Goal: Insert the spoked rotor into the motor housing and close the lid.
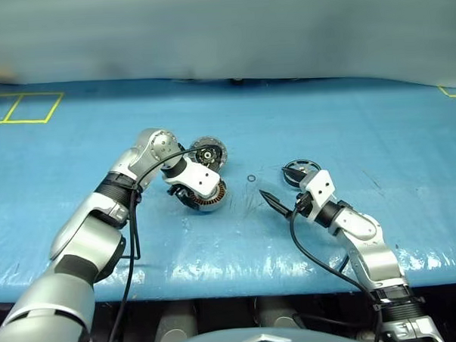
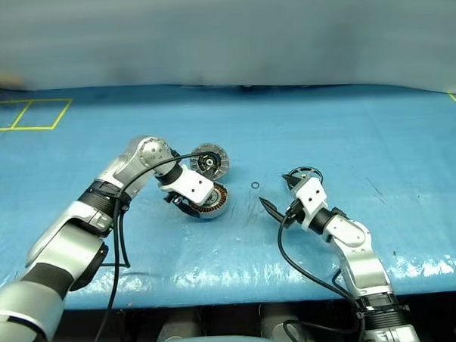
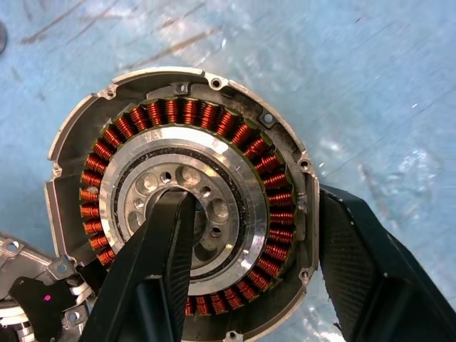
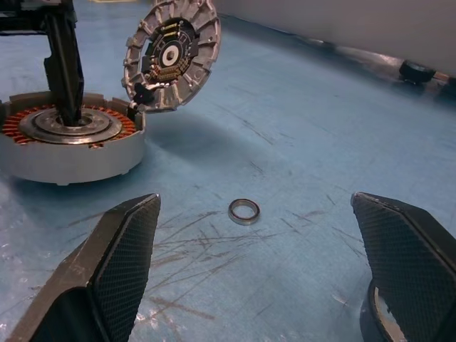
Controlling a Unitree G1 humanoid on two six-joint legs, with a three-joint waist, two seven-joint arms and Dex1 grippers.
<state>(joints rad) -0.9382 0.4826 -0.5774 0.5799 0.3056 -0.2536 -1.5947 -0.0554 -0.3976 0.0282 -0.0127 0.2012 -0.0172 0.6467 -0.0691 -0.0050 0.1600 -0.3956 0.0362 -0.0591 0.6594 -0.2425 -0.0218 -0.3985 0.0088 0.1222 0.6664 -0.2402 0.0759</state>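
1. Nearest of all, the left gripper (image 3: 246,235) grips the motor housing (image 3: 107,107): one finger stands down in the silver hub, the other outside the casing wall, so the two clamp across the ring of copper windings.
2. Joined to the housing's far edge, the lid (image 1: 209,154) stands tilted up and open, its segmented inner face towards the right arm.
3. Between the two arms a small ring (image 4: 244,211) lies loose on the blue table (image 1: 346,113).
4. Further right, the right gripper (image 1: 273,201) hovers level above the table with its fingers wide apart and nothing between them.
5. Just behind that wrist lies the spoked rotor (image 1: 297,169), not yet picked up.
6. Judged step: shifting the housing before insertion. Next, I think, the right gripper must fetch the rotor, and the left finger must leave the hub.
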